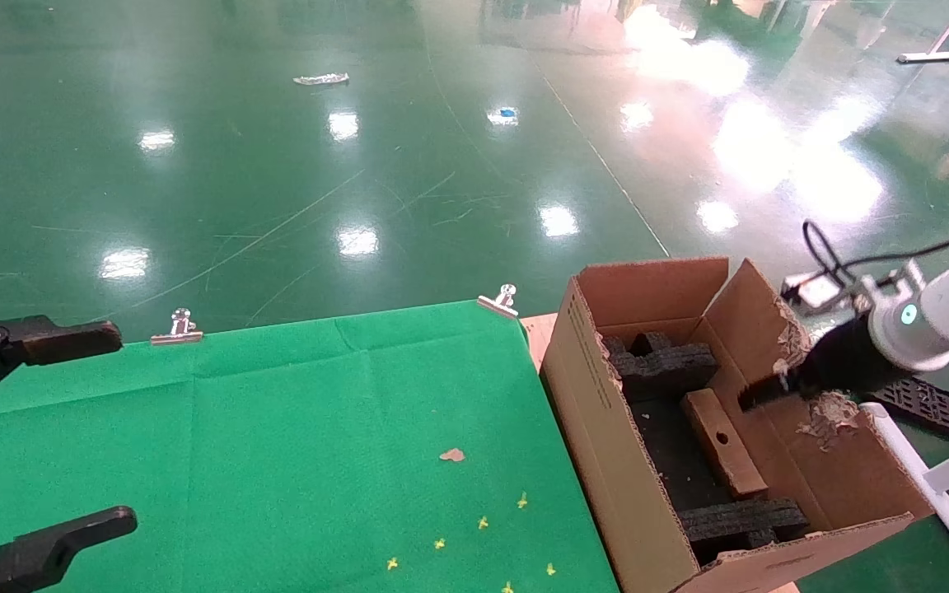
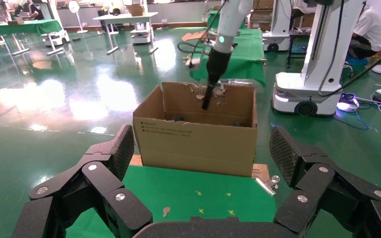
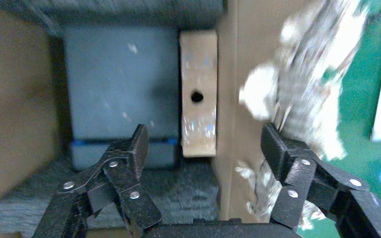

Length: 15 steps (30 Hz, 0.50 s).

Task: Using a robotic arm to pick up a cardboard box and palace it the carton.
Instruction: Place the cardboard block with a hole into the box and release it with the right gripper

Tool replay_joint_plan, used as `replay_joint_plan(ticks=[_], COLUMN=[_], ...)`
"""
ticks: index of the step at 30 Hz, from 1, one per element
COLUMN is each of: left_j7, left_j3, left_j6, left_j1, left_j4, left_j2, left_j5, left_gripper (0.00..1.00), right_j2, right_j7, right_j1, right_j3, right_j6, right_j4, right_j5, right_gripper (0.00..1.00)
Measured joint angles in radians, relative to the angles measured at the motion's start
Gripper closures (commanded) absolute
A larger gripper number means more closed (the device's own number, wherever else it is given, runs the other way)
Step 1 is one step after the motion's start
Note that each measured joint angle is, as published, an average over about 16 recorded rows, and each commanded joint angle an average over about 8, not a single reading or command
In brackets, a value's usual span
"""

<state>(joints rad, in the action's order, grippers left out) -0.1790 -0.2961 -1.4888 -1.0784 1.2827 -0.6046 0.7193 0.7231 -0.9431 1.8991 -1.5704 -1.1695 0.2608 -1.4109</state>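
A green cloth [image 1: 277,428] covers the table, held along its far edge by two metal clips [image 1: 178,328]; a small brown scrap [image 1: 451,455] and several yellow marks [image 1: 483,522] lie on its near right part. The carton [image 1: 606,428] stands at the table's right edge, flaps up, with black foam inserts [image 1: 662,361] at its far and near ends. Its right flap [image 1: 779,346] is torn and ragged and rises between the robotic arm [image 1: 936,313] and the inside of the carton. The right gripper [image 1: 759,391] reaches over that torn flap, its fingers [image 3: 129,163] spread wide and holding nothing. The cardboard box [image 1: 722,443] lies inside the carton against the right wall, round hole facing up, just below and near the gripper, apart from its fingertips. The left gripper [image 1: 87,424] hangs parked over the table's left edge, jaws wide apart.
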Motion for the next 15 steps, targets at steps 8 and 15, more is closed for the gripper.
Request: replay_joint_plan(ticks=[8,15], left_j7=[0.000,0.000], left_j3=[0.000,-0.001], left_j6=[0.000,0.000], left_j1=[0.000,0.000], left_j4=[0.000,0.000], left_j2=[0.000,0.000], left_j5=[0.000,-0.001], left_gripper=[0.00,0.00], right_j2=[-0.043,-0.115], right_j7=[0.034,0.009], right_j1=[0.207,0.373], right_j3=[0.027,0.056], right_j6=[-0.035,-0.056], right_j4=[0.133,0.350], right_j5=[-0.010,-0.019], right_gripper=[0.00,0.00])
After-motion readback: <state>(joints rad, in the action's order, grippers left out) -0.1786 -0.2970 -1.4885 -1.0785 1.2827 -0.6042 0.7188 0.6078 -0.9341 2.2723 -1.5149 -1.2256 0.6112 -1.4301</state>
